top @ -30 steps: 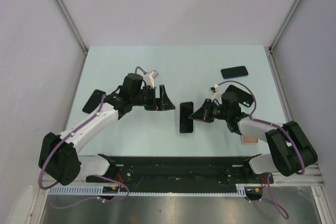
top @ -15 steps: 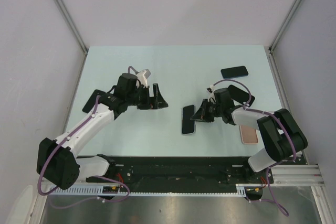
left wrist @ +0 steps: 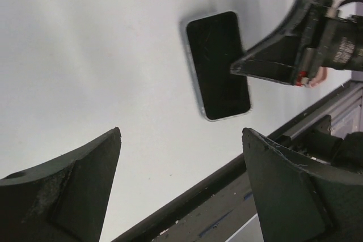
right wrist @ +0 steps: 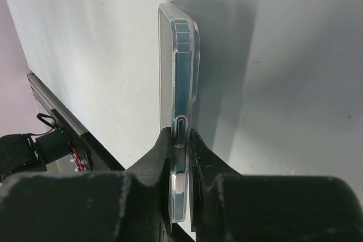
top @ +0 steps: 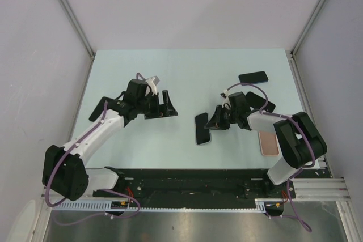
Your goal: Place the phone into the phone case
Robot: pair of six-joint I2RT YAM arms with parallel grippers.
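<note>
1. Far left of the counter (top: 193, 72): a dark flat item (top: 97, 110) lies partly under the left arm. It cannot be told whether this is a phone or a case.

2. Left gripper (top: 167, 105): it hovers left of centre with its jaws spread wide and nothing between them. In the left wrist view, the left gripper (left wrist: 181, 134) frames bare counter, and the phone lies beyond it, well apart.

3. Phone (top: 202, 128): it lies near the centre, screen up and dark, with its long axis running roughly from near to far. The left wrist view shows the phone (left wrist: 217, 65) with a pale rim around its black screen.

4. Right gripper (top: 214, 122): it is positioned at the phone's right long edge. In the left wrist view, the right gripper (left wrist: 238, 67) tip meets that edge. The right wrist view shows the right gripper (right wrist: 178, 140) nearly closed, with its fingers pinching the edge of the phone (right wrist: 182, 72) from both sides. A clear case (right wrist: 165, 55) wraps the phone's blue side. Seen edge-on, the phone appears to sit inside the case, though full seating cannot be confirmed.

5. Right side: a pink item (top: 269, 144) lies near the front by the right arm. A dark slab (top: 262, 101) lies just behind that arm. A black slab (top: 253, 77) lies farther back.
</note>
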